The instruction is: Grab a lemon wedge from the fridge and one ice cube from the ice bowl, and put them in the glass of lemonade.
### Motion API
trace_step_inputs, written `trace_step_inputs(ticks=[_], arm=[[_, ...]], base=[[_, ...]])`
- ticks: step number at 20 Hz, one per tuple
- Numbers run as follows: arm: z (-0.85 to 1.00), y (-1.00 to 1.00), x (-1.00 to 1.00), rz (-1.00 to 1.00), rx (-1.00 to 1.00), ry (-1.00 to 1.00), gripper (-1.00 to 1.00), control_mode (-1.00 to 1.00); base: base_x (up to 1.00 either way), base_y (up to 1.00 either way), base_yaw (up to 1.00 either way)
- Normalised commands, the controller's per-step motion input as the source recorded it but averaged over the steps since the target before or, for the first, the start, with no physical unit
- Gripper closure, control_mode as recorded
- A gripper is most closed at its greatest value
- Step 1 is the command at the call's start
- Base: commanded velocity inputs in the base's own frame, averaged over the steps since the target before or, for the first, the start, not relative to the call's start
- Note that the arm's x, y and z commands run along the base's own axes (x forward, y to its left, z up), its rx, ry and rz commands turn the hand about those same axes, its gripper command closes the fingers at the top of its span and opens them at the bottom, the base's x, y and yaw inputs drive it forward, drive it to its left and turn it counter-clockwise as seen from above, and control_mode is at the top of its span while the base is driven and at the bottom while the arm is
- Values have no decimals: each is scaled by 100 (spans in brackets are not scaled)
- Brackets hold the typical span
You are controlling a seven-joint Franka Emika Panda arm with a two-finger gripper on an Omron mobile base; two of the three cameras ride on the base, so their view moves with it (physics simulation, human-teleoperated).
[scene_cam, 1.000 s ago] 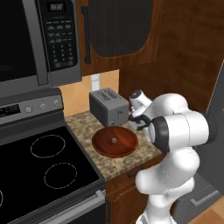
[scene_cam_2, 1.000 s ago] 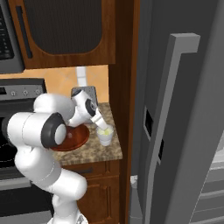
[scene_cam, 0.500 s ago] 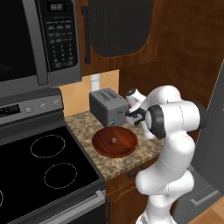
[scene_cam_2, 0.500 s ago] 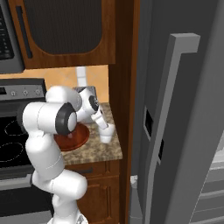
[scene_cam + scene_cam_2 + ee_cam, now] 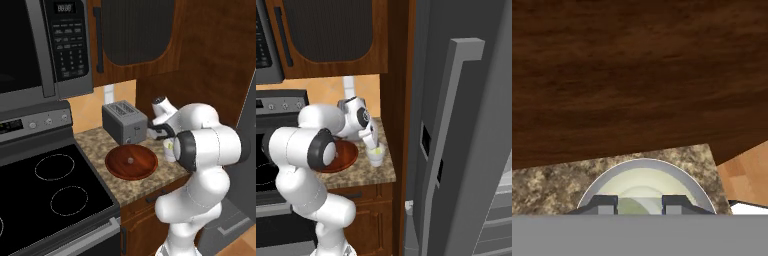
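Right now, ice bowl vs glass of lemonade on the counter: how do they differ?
The ice bowl is wide, shallow, opaque reddish-brown wood; the glass of lemonade is much narrower, taller for its width, whitish and translucent. The bowl holds one small ice cube; the glass holds pale yellow liquid. The gripper hangs right over the glass, not the bowl. Both are round, upright, on the granite counter.

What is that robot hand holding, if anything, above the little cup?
The gripper hangs over the glass of lemonade; whether its fingertips pinch anything cannot be told.
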Motion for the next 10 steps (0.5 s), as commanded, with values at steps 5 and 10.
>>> trace_step_inputs(ticks=[5,10], arm=[[0,0,-2,-11,0,0,100,-100],[0,0,21,-12,0,0,-100,-100]], base=[[0,0,0],[0,0,0]])
